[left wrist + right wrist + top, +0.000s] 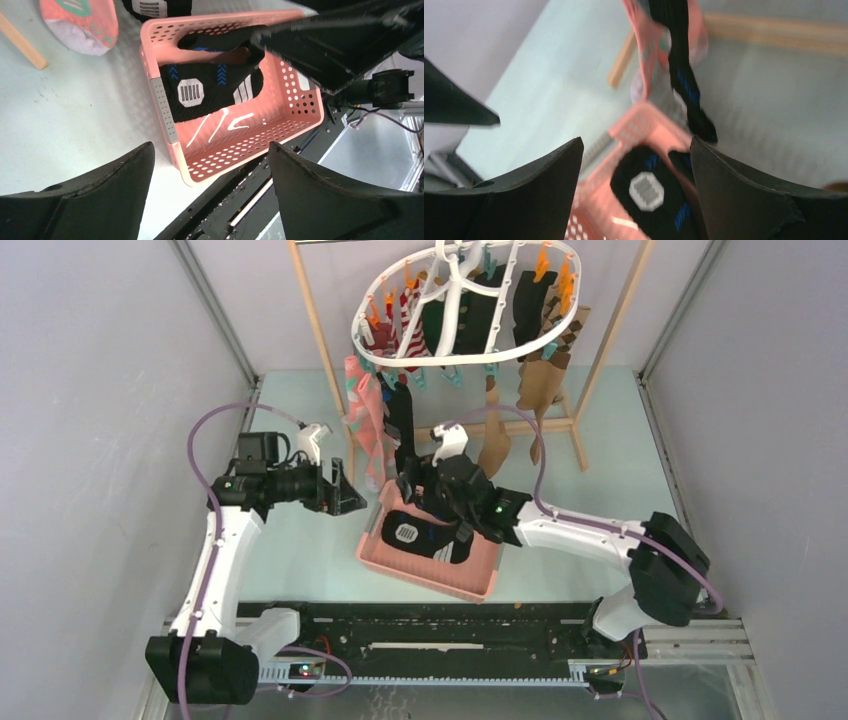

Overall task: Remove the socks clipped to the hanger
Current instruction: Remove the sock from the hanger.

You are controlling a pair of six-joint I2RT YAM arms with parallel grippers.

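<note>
Desk [290, 565] of smooth pale green carries your light wooden rack [318, 330], where the white plastic oval hanger [452, 359], curved ribs across it, dangles soft socks [475, 310] from teal and orange pegs [541, 262]. Below sits a pink perforated basket [300, 90] with a black knitted sock [210, 90], grey ribbed patch up, lying inside. Your left gripper [352, 495] and right gripper [636, 142] both show jaws wide apart, clamped on nothing.

Left gripper [345, 492] spread wide and empty, pointing right; right gripper [408, 485] spread wide too, reaching leftward, near it.
</note>
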